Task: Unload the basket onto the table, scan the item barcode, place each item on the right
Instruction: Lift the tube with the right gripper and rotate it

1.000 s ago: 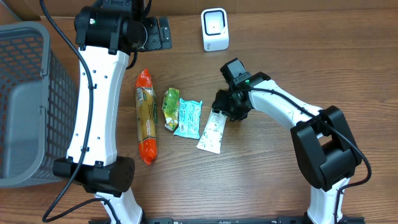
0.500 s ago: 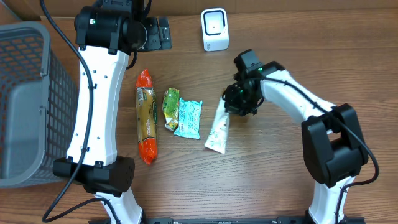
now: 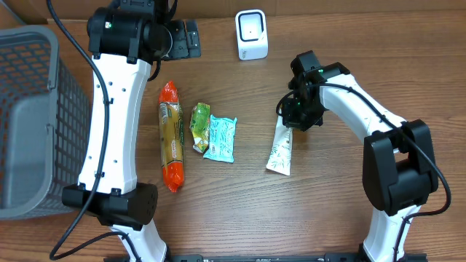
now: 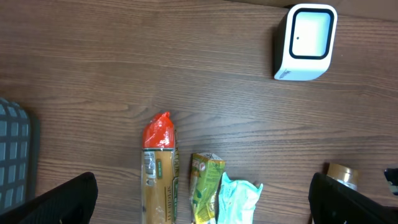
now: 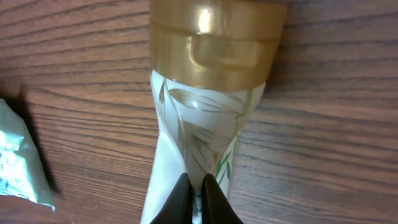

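The item is a white tube (image 3: 279,154) with green leaf print and a gold cap (image 5: 214,43). It hangs or lies slanted right of centre, apart from the other packets. My right gripper (image 3: 296,118) is shut on it, its fingers (image 5: 186,202) pinching the flattened body just below the cap. The white barcode scanner (image 3: 251,34) stands at the back, to the upper left of the tube. My left gripper (image 4: 202,208) stays open high above the packets, holding nothing. No barcode shows on the tube in any view.
A long orange-ended package (image 3: 170,136), a green packet (image 3: 199,126) and a teal packet (image 3: 220,138) lie side by side left of centre. A grey mesh basket (image 3: 29,116) fills the left edge. My black left gripper is at the back.
My right gripper has shut on the tube and carried it to the right, away from the teal packet. The left arm has not moved.
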